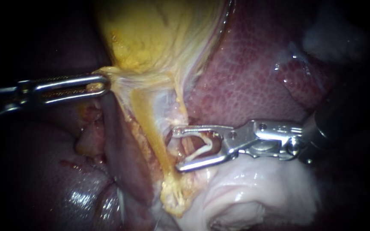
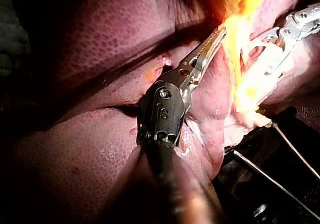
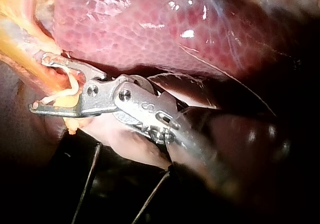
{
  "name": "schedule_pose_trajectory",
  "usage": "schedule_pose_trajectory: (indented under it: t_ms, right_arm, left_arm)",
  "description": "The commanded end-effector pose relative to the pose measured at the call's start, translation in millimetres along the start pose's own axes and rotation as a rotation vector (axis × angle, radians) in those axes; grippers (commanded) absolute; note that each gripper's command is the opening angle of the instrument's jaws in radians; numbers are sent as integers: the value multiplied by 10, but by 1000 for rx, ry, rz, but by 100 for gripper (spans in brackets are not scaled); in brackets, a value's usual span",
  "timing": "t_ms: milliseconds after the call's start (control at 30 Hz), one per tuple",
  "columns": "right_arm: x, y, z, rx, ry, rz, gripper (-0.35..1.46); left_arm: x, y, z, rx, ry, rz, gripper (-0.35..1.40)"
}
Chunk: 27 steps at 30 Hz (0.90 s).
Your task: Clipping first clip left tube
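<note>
R instrument [image 1: 176, 149] holding white clip [image 1: 202, 147] at left tube [image 1: 148, 124], centre frame.
Jaws standing wide, carrying the clip, just beside the tube, not yet around it; L instrument [image 1: 101, 83], upper left, gripping gallbladder [image 1: 150, 34] taut. Risk: closing early, clip catching only part of tube.

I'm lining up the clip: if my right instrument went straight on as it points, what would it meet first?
Probably the yellow tube below the gallbladder, directly ahead of the right instrument and its clip, though depth is unclear.
</note>
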Motion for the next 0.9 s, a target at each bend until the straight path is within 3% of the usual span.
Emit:
schedule_pose_trajectory:
  t_ms: [33, 300, 667, 900]
  right_arm:
    - [-3, 0, 2, 1, -7, 4, 60]
    - [-24, 9, 12, -4, -39, 6, 60]
    - [-34, 14, 28, -13, -67, 1, 60]
    - [-37, 14, 39, 19, -70, 16, 60]
  left_arm:
    - [0, 0, 0, -1, 0, 0, -35]
    - [-2, -5, -3, -3, -3, -2, -35]
    - [-7, -12, -6, -4, -9, -11, -35]
    - [-7, -13, -5, -4, -9, -11, -35]
